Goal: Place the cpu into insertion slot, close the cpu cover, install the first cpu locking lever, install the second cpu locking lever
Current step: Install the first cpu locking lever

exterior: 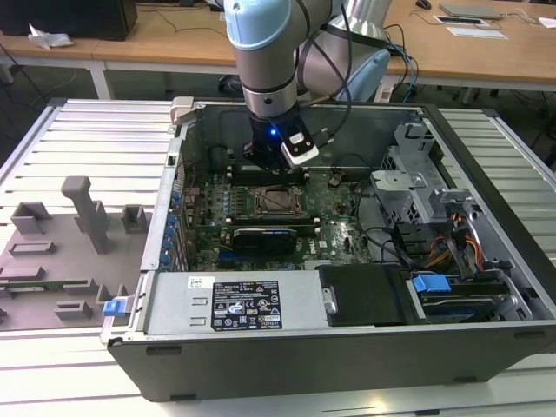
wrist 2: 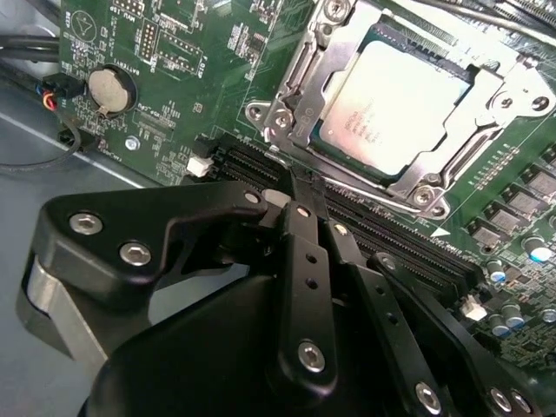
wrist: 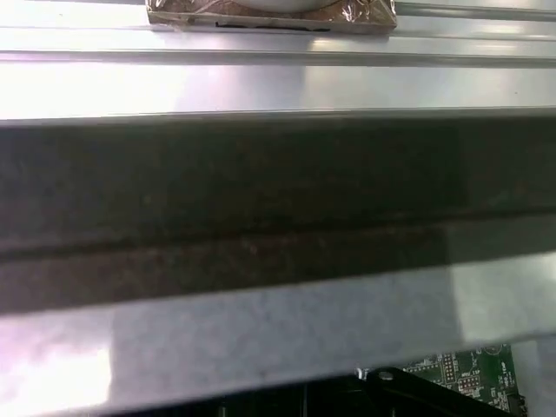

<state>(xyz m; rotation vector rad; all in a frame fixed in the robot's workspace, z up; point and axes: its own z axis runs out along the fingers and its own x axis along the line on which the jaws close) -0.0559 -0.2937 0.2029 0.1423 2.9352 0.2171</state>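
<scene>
The cpu (wrist 2: 400, 104), a silver-topped square chip, lies in the insertion slot (wrist 2: 413, 42), whose black edge shows around it. The cpu cover (wrist 2: 294, 97), a grey metal frame, lies flat over the chip's rim. A thin lever rod (wrist 2: 306, 54) runs along one side of the cover; I cannot tell whether it is latched. My gripper (wrist 2: 300, 181) is shut with nothing in it, its black fingertips over the long black memory slots (wrist 2: 391, 230) just beside the socket. In the exterior view the gripper (exterior: 274, 167) hangs inside the open case, just behind the socket (exterior: 276, 201).
The green motherboard (exterior: 261, 221) lies in an open computer case (exterior: 347, 347) on a slatted metal table (exterior: 87, 139). A drive cage and cables (exterior: 434, 217) fill the exterior view's right. A grey fixture plate (exterior: 61, 252) sits left of the case. The case wall (wrist: 261, 217) is close to the first wrist camera.
</scene>
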